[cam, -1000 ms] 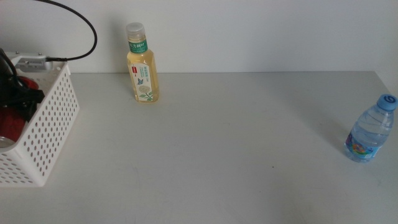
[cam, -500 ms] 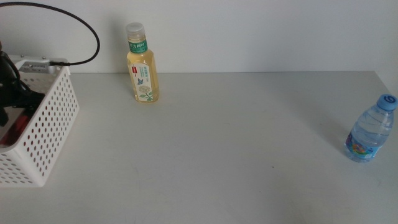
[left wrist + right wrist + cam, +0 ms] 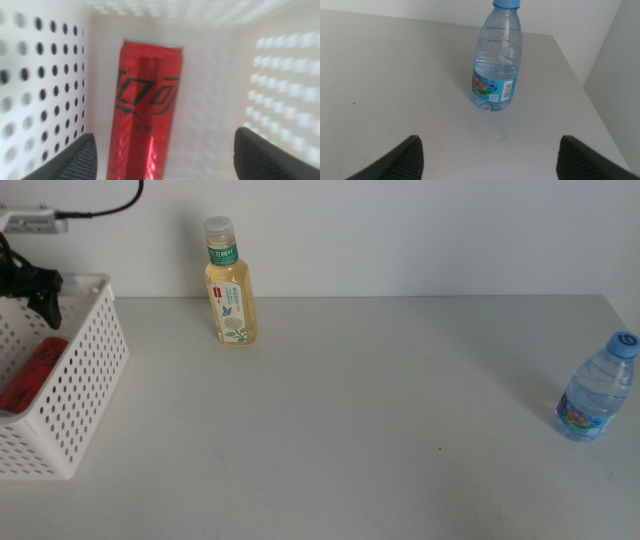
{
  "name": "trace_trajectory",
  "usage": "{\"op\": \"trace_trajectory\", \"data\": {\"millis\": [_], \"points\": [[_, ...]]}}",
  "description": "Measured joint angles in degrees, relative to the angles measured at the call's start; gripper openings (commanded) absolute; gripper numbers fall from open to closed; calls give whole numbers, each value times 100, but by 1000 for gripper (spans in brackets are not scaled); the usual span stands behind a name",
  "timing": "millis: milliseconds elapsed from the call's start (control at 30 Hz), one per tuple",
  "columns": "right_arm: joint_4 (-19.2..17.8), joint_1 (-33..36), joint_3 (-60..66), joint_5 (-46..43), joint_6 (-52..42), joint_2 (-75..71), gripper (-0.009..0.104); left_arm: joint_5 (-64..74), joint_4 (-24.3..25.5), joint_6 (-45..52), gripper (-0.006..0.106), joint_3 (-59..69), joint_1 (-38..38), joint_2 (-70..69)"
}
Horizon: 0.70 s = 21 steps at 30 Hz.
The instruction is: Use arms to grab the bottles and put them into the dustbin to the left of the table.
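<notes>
My left pincer point(image 3: 162, 152) hung wide open over the dustbin point(image 3: 85, 395) w/ the red can point(image 3: 147, 107) lying inside. My right pincer point(image 3: 487, 157), also open, faced the water bottle point(image 3: 497, 60) upright on the counter point(image 3: 380, 410). Yellow bottle point(image 3: 229, 285) stood near the back.

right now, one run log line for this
left claw open over dustbin | red can inside | right claw open facing water bottle

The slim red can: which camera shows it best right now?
The left wrist view: the slim red can lies on the floor of the white perforated basket, between the open left gripper. The middle view shows only part of the can above the wall; the right wrist view shows none.
</notes>
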Motion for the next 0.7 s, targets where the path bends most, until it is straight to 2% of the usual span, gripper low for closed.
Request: {"op": "trace_trajectory", "data": {"millis": [167,333,700], "points": [[0,0,0,0,0,0,68,20,-34,-378,94,192,-189,-775],[0,0,0,0,0,0,68,-142,-24,-526,94,1047,-554,-1826],[0,0,0,0,0,0,68,-2202,-24,-549,94,3709,-1585,-4227]]}}
